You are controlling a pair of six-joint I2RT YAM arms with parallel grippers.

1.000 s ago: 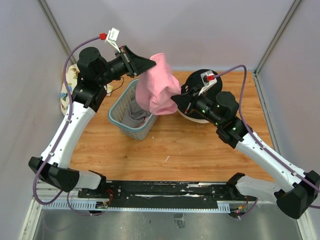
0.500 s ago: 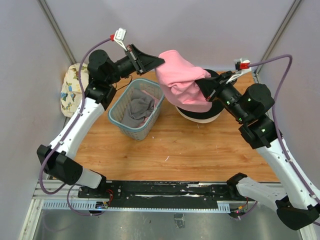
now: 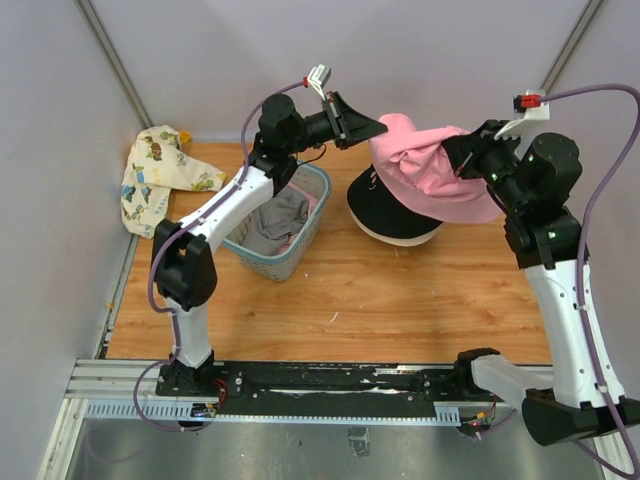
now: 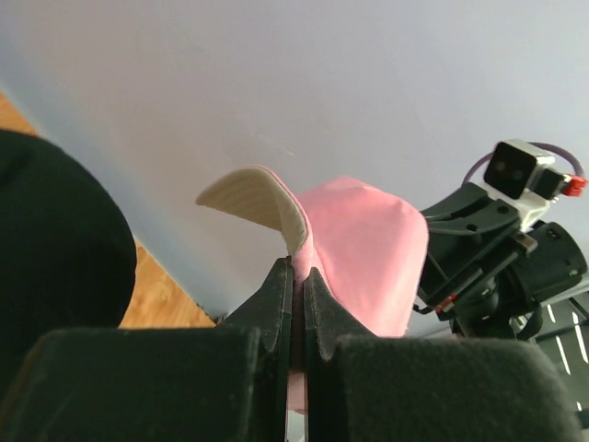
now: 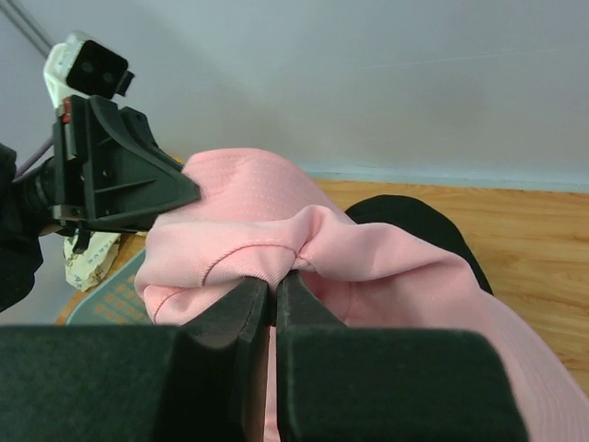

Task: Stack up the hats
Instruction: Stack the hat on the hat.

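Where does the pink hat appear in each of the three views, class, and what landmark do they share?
Top external: pink hat right of upper centre, stretched between left gripper and right gripper.
Left wrist: pink hat at centre, brim pinched in the left gripper.
Right wrist: pink hat centre to lower right, fold pinched in the right gripper.
Shared landmark: black hat.

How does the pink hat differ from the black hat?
The pink hat is held in the air, pinched by the left gripper and right gripper; the black hat rests on the table. The pink hat is stretched and creased; the black hat lies rounded. Both are soft hats.
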